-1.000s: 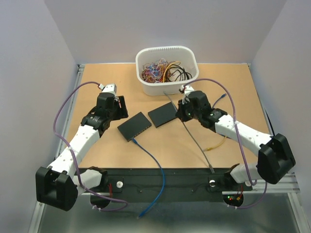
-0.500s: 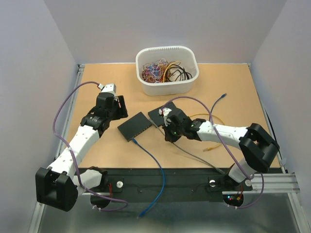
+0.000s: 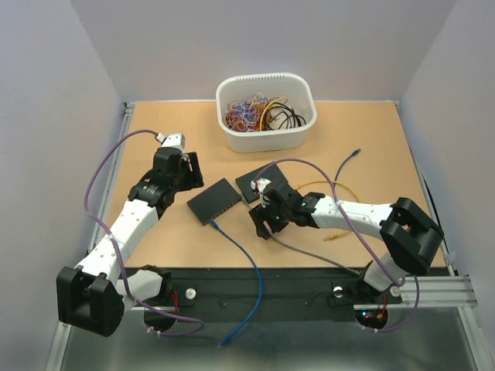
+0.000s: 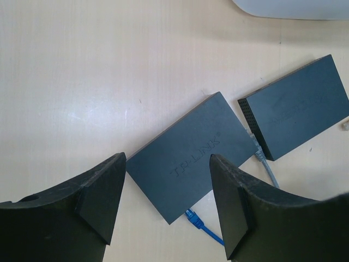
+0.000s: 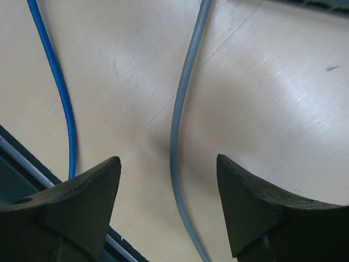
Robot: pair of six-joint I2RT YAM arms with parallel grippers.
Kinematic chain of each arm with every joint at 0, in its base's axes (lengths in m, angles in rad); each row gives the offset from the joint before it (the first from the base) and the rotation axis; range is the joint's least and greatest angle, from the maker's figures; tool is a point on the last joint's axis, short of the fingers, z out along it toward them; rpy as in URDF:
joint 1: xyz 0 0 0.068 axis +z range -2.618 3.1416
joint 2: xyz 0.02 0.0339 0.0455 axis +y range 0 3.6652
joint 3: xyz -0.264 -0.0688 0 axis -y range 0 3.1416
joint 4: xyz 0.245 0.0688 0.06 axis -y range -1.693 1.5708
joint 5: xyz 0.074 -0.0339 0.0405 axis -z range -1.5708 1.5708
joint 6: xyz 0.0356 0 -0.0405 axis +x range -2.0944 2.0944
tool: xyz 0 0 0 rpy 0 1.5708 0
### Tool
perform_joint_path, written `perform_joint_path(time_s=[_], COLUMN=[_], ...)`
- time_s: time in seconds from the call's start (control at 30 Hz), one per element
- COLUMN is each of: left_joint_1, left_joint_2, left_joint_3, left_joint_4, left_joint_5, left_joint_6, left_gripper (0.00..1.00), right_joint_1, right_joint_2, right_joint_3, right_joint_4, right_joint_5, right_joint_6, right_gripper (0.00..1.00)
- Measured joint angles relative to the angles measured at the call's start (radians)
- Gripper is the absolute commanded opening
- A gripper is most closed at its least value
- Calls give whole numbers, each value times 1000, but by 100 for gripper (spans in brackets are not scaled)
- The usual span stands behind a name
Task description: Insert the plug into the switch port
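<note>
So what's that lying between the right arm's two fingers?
A grey cable, running along the tabletop between the open fingers, touching neither; the right wrist view shows it. The blue cable lies outside the gap.

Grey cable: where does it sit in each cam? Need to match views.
Top external: grey cable lies right of centre, slanting across the table toward the near edge.
Left wrist: lower right, its plug at the corner of the right-hand switch.
Right wrist: centre, running top to bottom.
Shared landmark: blue cable, left of the grey one in every view.
</note>
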Motion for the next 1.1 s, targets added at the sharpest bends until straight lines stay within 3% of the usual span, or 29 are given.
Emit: perform_joint_path(time_s=[0.1,0.33,0.5,0.77,0.87,1.1], left_joint_1=[4,6,6,6,6,6], left_joint_2=[0,0,0,0,0,0], left_joint_3=[0,0,0,0,0,0], left_joint_4=[0,0,0,0,0,0], left_joint_5=[0,0,0,1,1,1], left_joint_6=[0,0,0,0,0,0], left_gripper=[73,73,73,73,73,73], right_joint_1=[0,-6,-17,-18,-21,-23], right_joint_2=[13,199,346,369,388,429], right_joint_3=[67,291,339,365,387,428], right_joint_4=[-20,5,6,11,10,25], right_joint_5=[61,175,193,216,238,273], right_joint_6=[0,2,14,36,43,50], right_gripper=[77,55,50,49,44,4])
